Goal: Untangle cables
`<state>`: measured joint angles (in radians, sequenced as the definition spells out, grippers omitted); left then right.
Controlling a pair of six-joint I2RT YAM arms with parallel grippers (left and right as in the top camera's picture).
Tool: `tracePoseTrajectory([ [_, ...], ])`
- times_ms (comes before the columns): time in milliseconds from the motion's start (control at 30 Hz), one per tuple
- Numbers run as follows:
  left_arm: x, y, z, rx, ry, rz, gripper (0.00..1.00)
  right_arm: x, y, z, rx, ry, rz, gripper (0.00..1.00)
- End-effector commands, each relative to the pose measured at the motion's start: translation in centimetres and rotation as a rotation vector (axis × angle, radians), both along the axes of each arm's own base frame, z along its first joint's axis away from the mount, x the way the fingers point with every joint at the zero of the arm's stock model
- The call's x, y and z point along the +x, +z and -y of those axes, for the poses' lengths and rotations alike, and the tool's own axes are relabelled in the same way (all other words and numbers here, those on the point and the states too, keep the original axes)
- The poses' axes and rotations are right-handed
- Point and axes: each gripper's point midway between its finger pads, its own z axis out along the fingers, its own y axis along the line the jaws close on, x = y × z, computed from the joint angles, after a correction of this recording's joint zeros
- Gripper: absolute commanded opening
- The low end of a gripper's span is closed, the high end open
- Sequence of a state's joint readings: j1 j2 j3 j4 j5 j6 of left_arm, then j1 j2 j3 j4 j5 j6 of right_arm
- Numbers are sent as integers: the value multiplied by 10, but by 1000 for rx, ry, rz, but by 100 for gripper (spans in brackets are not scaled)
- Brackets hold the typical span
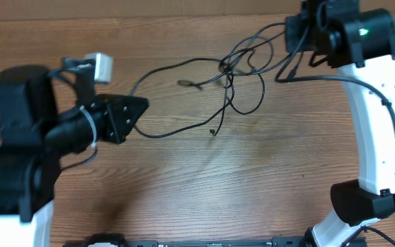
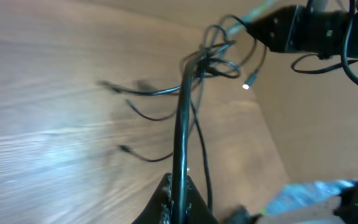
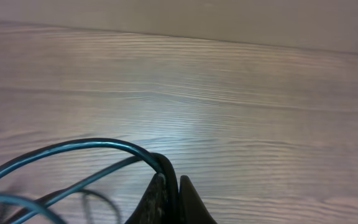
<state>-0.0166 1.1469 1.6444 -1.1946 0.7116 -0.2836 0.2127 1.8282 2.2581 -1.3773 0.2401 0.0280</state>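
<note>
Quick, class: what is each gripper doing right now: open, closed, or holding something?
Left gripper: closed, holding a strand of the cables.
Right gripper: closed, holding another strand of the cables.

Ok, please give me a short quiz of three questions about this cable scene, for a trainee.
1. True or false: the left gripper is shut on a cable.
2. The tangle lies nearest to: A the right gripper, B the left gripper, C both equally.
3. How many grippers pinch a cable?
Key: 1 true; 2 A; 3 two.
</note>
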Motion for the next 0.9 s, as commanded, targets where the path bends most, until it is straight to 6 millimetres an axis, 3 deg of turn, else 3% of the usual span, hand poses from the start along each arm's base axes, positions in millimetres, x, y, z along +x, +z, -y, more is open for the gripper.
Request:
tracePoseTrajectory([
  [0,-4,18,-28,126,141,90,4,4,11,34,-26,-109,40,4],
  [533,-21,82,-77,276,414,282,4,-7,15,152,-28,-479,70,4],
  [867,-35,113,-96,304,526,365,4,-13,13,176,23,-546,74,4],
])
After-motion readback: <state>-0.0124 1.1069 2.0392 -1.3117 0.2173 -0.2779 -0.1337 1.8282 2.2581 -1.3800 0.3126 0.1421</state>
